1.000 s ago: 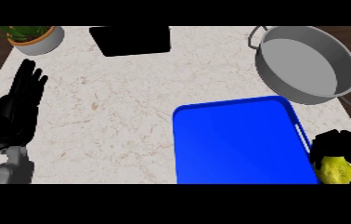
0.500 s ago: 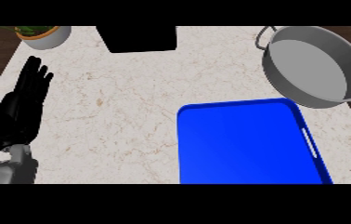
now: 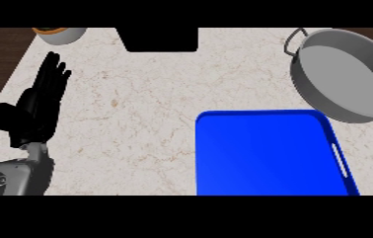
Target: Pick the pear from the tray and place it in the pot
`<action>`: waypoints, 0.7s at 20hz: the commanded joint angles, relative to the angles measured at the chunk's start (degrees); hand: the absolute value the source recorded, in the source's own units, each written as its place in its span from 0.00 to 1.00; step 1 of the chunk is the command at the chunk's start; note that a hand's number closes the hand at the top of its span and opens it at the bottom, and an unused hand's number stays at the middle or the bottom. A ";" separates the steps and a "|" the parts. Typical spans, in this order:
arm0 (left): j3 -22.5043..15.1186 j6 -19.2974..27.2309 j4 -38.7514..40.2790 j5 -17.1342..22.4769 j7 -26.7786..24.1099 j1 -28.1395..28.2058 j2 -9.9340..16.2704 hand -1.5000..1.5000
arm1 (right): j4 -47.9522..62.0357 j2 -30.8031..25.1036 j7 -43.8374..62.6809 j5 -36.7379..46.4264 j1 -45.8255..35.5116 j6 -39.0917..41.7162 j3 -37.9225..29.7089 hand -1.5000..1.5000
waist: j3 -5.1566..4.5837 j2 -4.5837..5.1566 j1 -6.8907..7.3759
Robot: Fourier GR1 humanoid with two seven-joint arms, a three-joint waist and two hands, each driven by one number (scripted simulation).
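A blue tray [image 3: 270,155] lies at the lower right of the counter, and nothing shows on it. A grey metal pot [image 3: 342,74] with a loop handle stands at the upper right, cut by the view's edge; its inside looks bare. The pear is nowhere in view. My left hand [image 3: 38,106] rests at the left edge, open, fingers straight and pointing up. My right hand does not show.
A white plant pot [image 3: 59,33] sits at the upper left corner. A black block [image 3: 158,38] stands at the counter's back edge, in the middle. Dark wood shows past the counter's left edge.
One second ago my right hand held the yellow pear at the lower right edge; both have left the view. The view has shifted, so the tray and pot sit further right.
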 commanded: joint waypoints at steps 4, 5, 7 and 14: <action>-0.46 -1.47 1.58 -0.30 -1.08 -1.42 -1.37 0.50 | 15.97 6.65 3.15 8.14 -16.63 2.12 3.11 1.00 | 0.07 0.29 1.58; -1.38 -0.30 0.19 -2.08 -1.47 -1.05 -1.42 0.50 | 20.84 6.15 2.85 3.89 -18.82 8.25 1.95 1.00 | 0.11 0.43 2.22; 0.23 -1.93 1.53 0.01 0.54 -2.91 -0.44 0.50 | 25.02 11.43 -0.41 7.48 -21.27 5.69 3.17 1.00 | 0.11 0.37 1.76; -0.62 -2.58 0.76 0.52 -0.11 -2.15 -1.24 0.50 | 33.47 12.86 -1.72 26.27 -29.81 -21.35 6.05 1.00 | 0.16 1.05 4.39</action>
